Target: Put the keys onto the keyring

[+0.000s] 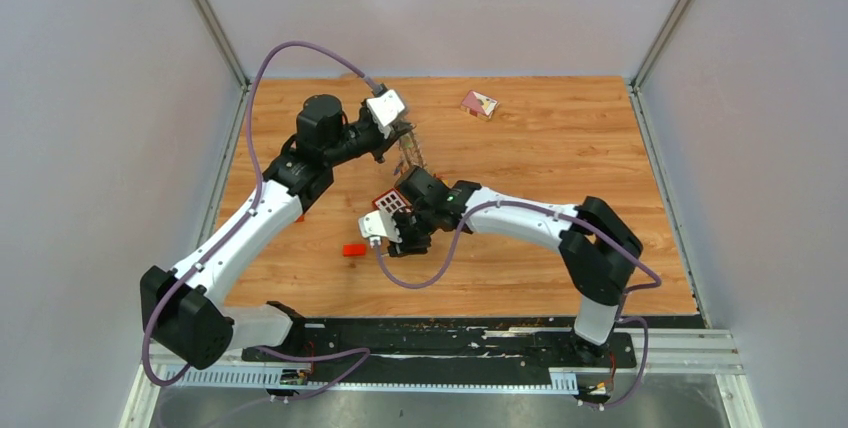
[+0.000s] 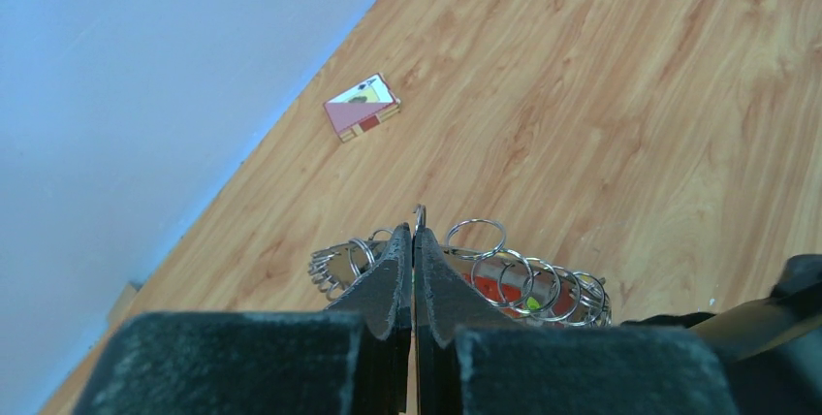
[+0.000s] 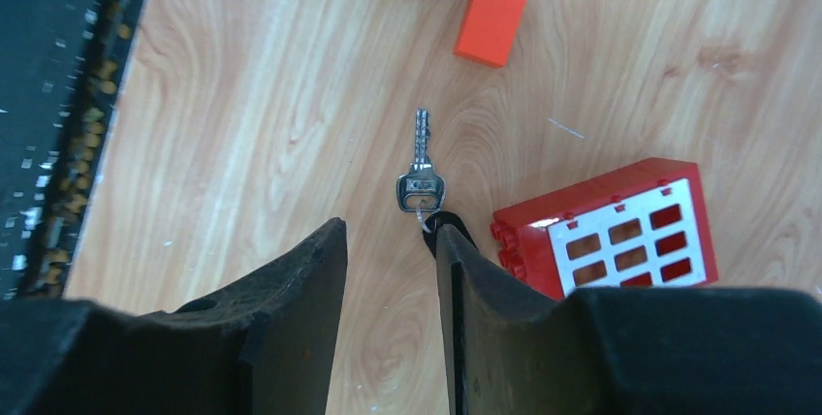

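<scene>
My left gripper (image 1: 398,144) is raised over the back of the table and shut on the keyring (image 1: 411,158). In the left wrist view the pinched fingers (image 2: 415,236) grip the thin metal ring, and its many small silver loops (image 2: 580,297) fan out on both sides. My right gripper (image 1: 398,232) hangs open over the table's middle. In the right wrist view one silver key (image 3: 421,169) lies flat just beyond its open fingers (image 3: 388,231). A small ring on the key's head sits at the right fingertip (image 3: 456,245). No other keys show.
A red brick (image 1: 353,249) (image 3: 495,6) lies left of the right gripper. A red block with a white window grid (image 1: 391,200) (image 3: 606,231) sits right beside the key. A small red-and-white card box (image 1: 479,104) (image 2: 362,107) lies near the back wall.
</scene>
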Robot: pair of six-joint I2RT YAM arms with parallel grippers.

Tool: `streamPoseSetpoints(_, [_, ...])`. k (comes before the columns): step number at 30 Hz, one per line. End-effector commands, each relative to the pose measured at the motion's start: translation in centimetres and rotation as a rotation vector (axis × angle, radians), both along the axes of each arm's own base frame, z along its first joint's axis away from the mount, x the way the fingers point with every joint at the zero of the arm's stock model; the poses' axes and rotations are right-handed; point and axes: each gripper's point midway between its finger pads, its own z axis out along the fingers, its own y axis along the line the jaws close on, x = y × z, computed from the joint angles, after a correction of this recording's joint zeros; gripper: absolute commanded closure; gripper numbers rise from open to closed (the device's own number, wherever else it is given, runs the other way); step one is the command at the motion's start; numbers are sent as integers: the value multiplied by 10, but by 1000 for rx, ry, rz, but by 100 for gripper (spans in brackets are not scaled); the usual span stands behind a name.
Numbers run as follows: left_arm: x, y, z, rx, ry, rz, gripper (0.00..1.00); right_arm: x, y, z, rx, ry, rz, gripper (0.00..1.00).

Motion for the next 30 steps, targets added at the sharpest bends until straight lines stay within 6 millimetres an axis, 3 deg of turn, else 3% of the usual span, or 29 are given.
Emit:
streamPoseSetpoints(1, [0, 1, 22, -18, -65, -18, 100, 14, 7, -19, -79, -45, 39, 61])
streamPoseSetpoints(11, [-13, 1, 4, -7, -38, -55, 100, 22, 8, -55, -168, -51, 60, 64])
streamPoseSetpoints(25, [-23, -2, -9, -4, -10, -98, 100, 33, 10, -63, -197, -78, 43, 70])
streamPoseSetpoints(30, [-26, -3, -11, -3, -3, -113, 100, 37, 10, -66, -209, -96, 42, 80])
